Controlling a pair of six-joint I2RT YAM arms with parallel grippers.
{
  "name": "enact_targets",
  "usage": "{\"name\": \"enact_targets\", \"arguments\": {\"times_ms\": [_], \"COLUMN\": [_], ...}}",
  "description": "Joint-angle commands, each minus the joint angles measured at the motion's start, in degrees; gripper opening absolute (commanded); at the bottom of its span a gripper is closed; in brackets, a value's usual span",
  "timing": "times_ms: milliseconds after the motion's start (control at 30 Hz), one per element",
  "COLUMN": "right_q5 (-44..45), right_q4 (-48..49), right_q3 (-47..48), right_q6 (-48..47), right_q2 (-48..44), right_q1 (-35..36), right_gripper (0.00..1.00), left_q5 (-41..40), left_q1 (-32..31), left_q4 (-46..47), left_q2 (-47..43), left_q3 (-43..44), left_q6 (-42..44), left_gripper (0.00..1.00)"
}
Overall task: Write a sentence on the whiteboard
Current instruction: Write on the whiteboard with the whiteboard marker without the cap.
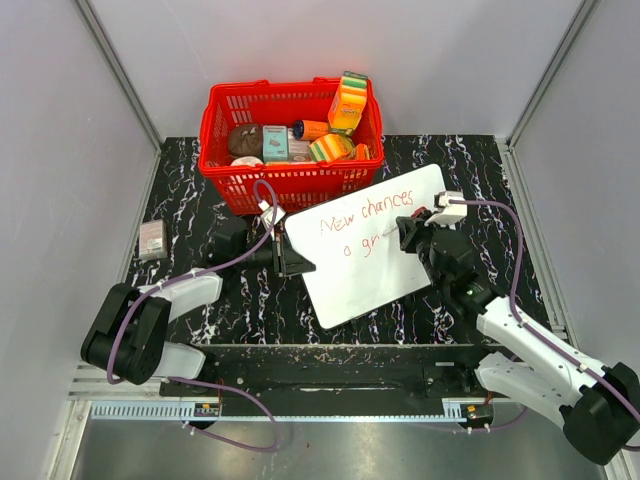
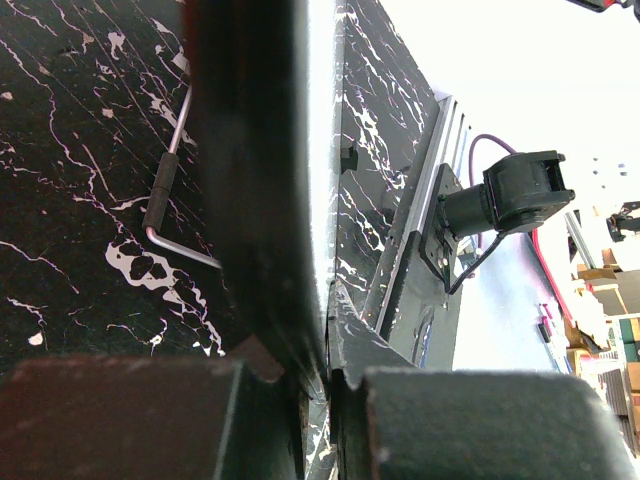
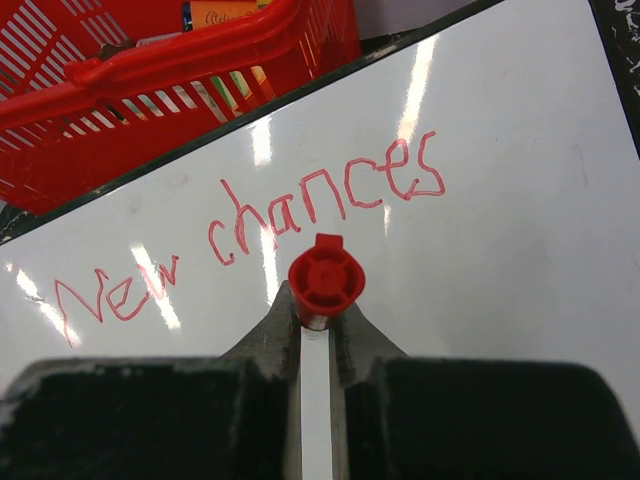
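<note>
The whiteboard (image 1: 362, 285) lies tilted on the black marble table, its left edge pinched by my left gripper (image 1: 297, 262), which is shut on it. In the left wrist view the whiteboard (image 2: 320, 140) runs edge-on between the jaws of the left gripper (image 2: 325, 375). The sentence (image 1: 358, 215) in thin red marker reads "New chances", with "a gr" started below it. My right gripper (image 1: 408, 236) hovers over the board's right half, shut on a red marker (image 3: 326, 278) slanted towards the whiteboard (image 3: 500, 250) just below the sentence (image 3: 250, 225).
A red basket (image 1: 290, 175) holding sponges and small boxes stands behind the board, touching its far edge; its rim (image 3: 150, 75) shows in the right wrist view. A small grey box (image 1: 152, 240) lies at the table's left. A bent metal rod (image 2: 170, 190) lies by the board's underside.
</note>
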Motion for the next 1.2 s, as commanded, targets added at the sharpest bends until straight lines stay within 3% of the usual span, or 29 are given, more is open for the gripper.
{"name": "enact_targets", "arguments": {"times_ms": [0,633,1167], "right_q5": [0.1,-4.5,-0.4], "right_q4": [1.0,0.5,-3.0], "right_q3": [-0.6,-0.7,-2.3], "right_q6": [0.3,2.0,2.1], "right_q2": [0.4,0.5,-1.3], "right_q1": [-0.4,-0.4,-0.4], "right_gripper": [0.00,0.00,0.00], "left_q5": [-2.0,-2.0,-2.3], "left_q1": [-1.4,-1.4,-1.5], "left_q4": [-5.2,-5.3,-5.2], "left_q2": [1.7,1.7,1.7], "left_q3": [-1.0,-1.0,-1.0], "left_q6": [11.2,11.2,11.2], "left_gripper": [0.00,0.00,0.00]}}
